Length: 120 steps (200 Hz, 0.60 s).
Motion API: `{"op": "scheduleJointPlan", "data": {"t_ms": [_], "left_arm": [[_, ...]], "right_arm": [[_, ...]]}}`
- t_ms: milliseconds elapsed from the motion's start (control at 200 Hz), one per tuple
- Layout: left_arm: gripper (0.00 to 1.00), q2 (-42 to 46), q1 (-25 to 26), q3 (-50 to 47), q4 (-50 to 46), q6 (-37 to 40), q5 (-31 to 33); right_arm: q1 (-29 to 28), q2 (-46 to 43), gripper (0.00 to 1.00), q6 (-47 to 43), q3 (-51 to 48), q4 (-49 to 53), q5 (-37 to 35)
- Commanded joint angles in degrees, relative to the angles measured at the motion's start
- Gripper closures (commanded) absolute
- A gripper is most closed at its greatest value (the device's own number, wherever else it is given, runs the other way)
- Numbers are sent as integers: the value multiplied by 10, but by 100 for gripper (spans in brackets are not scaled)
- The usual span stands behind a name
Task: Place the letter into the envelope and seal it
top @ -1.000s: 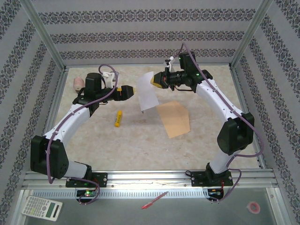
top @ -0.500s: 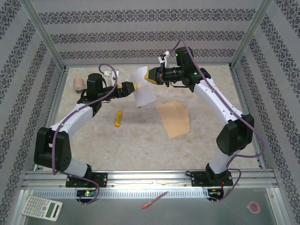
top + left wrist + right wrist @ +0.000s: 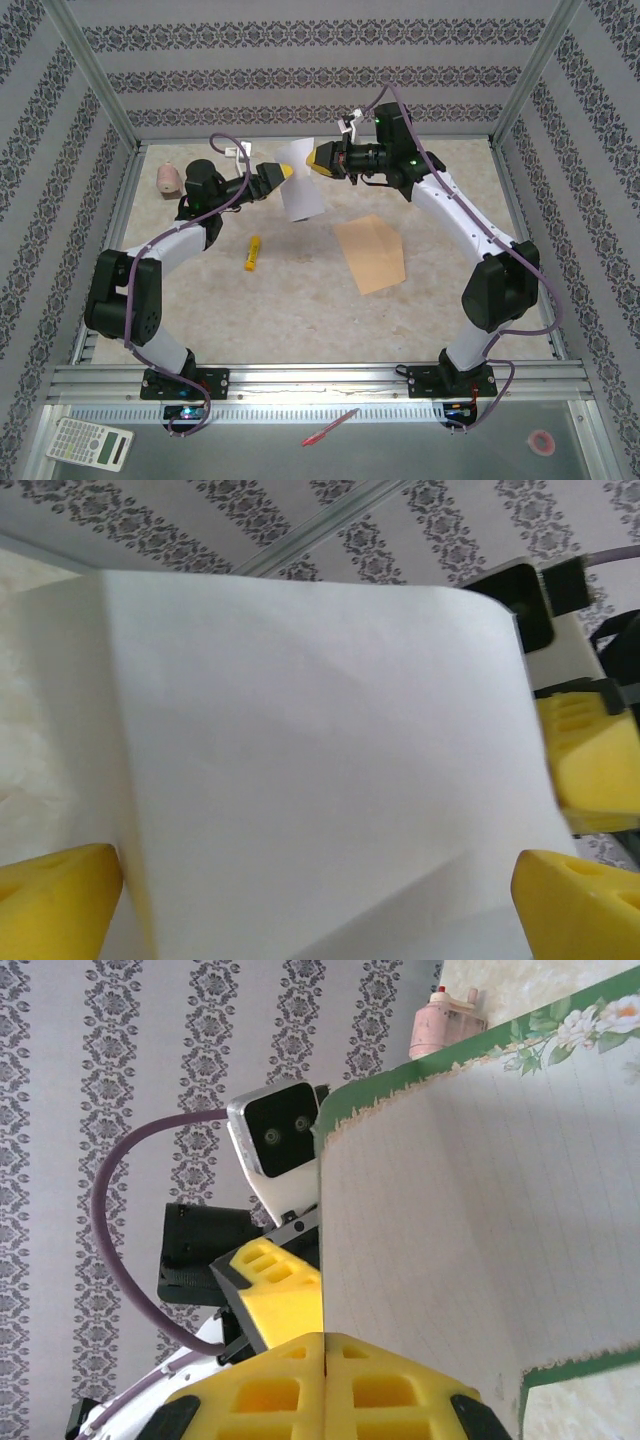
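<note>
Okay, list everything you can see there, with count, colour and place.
letter: one, white with green border, held in the air, back centre
envelope: one, tan, flat on the table, right of centre
glue stick: one, yellow, on table, left of centre
bottle: one, pink, back left
calculator: one, pale, near left corner
pen: one, red, near edge, centre
ring: one, pink, near right corner
left gripper: one, yellow fingers, open around the letter
right gripper: one, yellow fingers, shut on the letter
</note>
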State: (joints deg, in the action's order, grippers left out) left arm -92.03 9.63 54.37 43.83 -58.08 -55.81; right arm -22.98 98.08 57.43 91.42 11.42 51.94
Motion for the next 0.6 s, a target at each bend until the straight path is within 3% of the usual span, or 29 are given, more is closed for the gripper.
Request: {"op": "scheduleJointPlan", "data": {"t_ms": [0, 380, 595], "left_arm": [[0, 16, -7, 7, 67, -32, -23], [0, 45, -7, 8, 59, -31, -27], [21, 52, -8, 22, 47, -26, -32]], "right_arm": [[6, -7, 100, 14, -10, -43, 6], [25, -3, 100, 6, -48, -50, -3], [30, -9, 100, -6, -73, -52, -8]]}}
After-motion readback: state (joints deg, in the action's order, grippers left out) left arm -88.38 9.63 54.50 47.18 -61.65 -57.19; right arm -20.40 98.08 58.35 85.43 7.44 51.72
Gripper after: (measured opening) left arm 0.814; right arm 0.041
